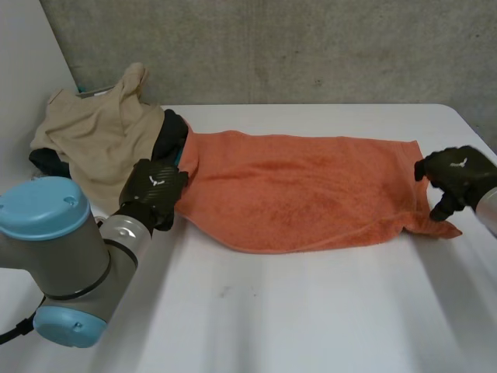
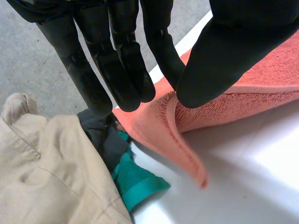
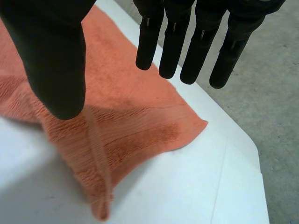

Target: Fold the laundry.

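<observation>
An orange towel [image 1: 295,186] lies stretched lengthwise across the white table [image 1: 311,311]. My left hand [image 1: 153,189] is at its left end. In the left wrist view its thumb [image 2: 224,51] and a finger pinch the raised towel edge [image 2: 163,121], with the corner hanging down to the table. My right hand [image 1: 454,175] hovers at the towel's right end. In the right wrist view its fingers [image 3: 187,42] are straight and spread from the thumb, and the towel's corner [image 3: 126,121] lies loose on the table beneath them.
A beige garment [image 1: 93,132] is heaped at the table's back left over a dark cloth [image 1: 172,136] and a teal cloth [image 2: 135,179], close to my left hand. The table's right edge [image 3: 243,154] runs just beyond my right hand.
</observation>
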{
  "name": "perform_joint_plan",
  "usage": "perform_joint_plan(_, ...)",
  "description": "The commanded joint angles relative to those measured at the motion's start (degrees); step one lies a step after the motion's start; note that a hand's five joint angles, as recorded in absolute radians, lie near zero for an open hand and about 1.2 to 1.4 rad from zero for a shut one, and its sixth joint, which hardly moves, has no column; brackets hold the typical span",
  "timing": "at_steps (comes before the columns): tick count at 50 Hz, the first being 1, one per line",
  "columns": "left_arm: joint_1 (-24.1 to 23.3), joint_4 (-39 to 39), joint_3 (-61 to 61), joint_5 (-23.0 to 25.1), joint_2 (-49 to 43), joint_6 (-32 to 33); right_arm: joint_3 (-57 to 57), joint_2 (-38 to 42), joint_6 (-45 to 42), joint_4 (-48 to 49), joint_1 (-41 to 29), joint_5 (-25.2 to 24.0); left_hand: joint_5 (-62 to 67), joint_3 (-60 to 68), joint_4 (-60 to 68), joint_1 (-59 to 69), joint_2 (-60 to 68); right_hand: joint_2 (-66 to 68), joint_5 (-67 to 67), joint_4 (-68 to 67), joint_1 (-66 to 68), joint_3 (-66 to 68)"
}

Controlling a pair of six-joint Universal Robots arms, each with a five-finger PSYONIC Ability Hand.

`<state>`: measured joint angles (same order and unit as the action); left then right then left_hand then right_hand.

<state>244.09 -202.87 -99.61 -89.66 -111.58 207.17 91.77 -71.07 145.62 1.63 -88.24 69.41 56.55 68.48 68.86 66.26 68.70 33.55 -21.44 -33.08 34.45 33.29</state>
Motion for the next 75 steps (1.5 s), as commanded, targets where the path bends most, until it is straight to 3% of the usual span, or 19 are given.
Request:
perform_joint_plan(1,0.07,-0.07,0.2,0.01,0.48,-0.1,-7.56,-0.03,1.42,-12.43,2.19,-1.21,13.45,11.52,11.14,13.74,11.3,-1.76,-0.35,1.29,-2.66,-1.51)
perform_joint_plan(9,0.16,-0.07,0.55,0.01,0.4,-0.72,-10.47,5.24,-1.47,-14.91,4.92,-4.2,13.45,11.52,11.14,13.74,11.3,-4.12,2.01,3.65,-5.02,-3.87)
perform_joint_plan(21,0.77,0.02,0.99,1.94,0.13,-0.72,-17.05,17.89,-5.17,-15.25,4.3,-3.41,13.45,11.52,11.14,13.74,11.3,-1.1,-1.01,0.63,-2.0,-0.85)
perform_joint_plan(24,0.95,0.11,0.99,1.94,0.13,-0.72,-18.37,19.04,-5.17,-15.69,4.39,-3.06,13.45,11.52,11.14,13.74,11.3,31.74,-33.85,-32.2,30.84,31.99)
perform_joint_plan(25,0.95,0.11,0.91,1.94,0.22,-0.72,-18.38,18.43,-4.56,-15.61,4.56,-3.75,13.45,11.52,11.14,13.74,11.3,46.31,-48.42,-46.77,45.41,46.56)
perform_joint_plan(32,0.77,2.21,-0.15,1.77,3.99,0.07,-14.17,10.44,-5.43,-15.69,5.35,-3.23,13.45,11.52,11.14,13.74,11.3,46.45,-48.56,-46.92,45.55,46.71)
perform_joint_plan(36,0.77,7.39,-2.25,1.68,8.74,0.16,-9.77,4.02,-8.32,-17.27,8.43,-3.32,13.45,11.52,11.14,13.74,11.3,46.45,-48.56,-46.92,45.55,46.71)
perform_joint_plan(40,0.51,15.38,-5.07,1.5,14.45,0.16,-3.46,-3.96,-18.14,-23.75,14.65,-3.41,13.45,11.52,11.14,13.74,11.3,46.45,-48.56,-46.92,45.55,46.71)
perform_joint_plan(48,-0.37,33.93,-14.2,1.33,24.39,3.41,5.78,-11.71,-42.14,-37.47,24.68,-2.18,13.45,11.52,11.14,13.74,11.3,46.45,-48.56,-46.92,45.55,46.71)
perform_joint_plan(51,-1.51,36.76,-15.62,1.77,25.27,5.52,7.37,-12.86,-44.81,-38.63,26.18,-2.97,13.45,11.52,11.14,13.74,11.3,46.45,-48.56,-46.92,45.55,46.71)
perform_joint_plan(57,-2.66,29.04,-12.38,1.77,21.24,6.14,8.52,-12.08,-42.44,-35.13,26.28,-3.67,13.45,11.52,11.14,13.74,11.3,46.45,-48.56,-46.92,45.55,46.71)
perform_joint_plan(61,-2.66,18.23,-9.47,1.77,15.87,5.96,6.68,-7.25,-39.01,-29.94,23.65,-4.55,13.45,11.52,11.14,13.74,11.3,46.45,-48.56,-46.92,45.55,46.71)
perform_joint_plan(62,-2.48,14.12,-8.94,1.94,14.47,6.05,5.98,-6.28,-38.4,-28.89,22.68,-4.55,-10.84,-12.77,-13.15,-10.55,-12.99,46.45,-48.56,-46.92,45.55,46.71)
perform_joint_plan(63,-2.39,12.52,-8.94,1.94,14.02,6.14,5.19,-5.49,-37.43,-27.83,21.89,-4.55,-19.08,-21.01,-21.39,-18.79,-21.23,46.45,-48.56,-46.92,45.55,46.71)
perform_joint_plan(68,-0.29,6.18,-7.8,2.82,8.93,6.23,2.72,-4.07,-29.0,-21.24,19.95,-4.46,-34.28,-36.21,-36.59,-33.99,-36.43,46.45,-48.56,-46.92,45.55,46.71)
perform_joint_plan(75,1.65,6.79,-5.43,13.45,1.81,6.31,2.37,-3.72,-23.64,-15.27,19.6,-4.99,-35.14,-37.07,-37.45,-34.85,-37.29,46.45,-48.56,-46.92,45.55,46.71)
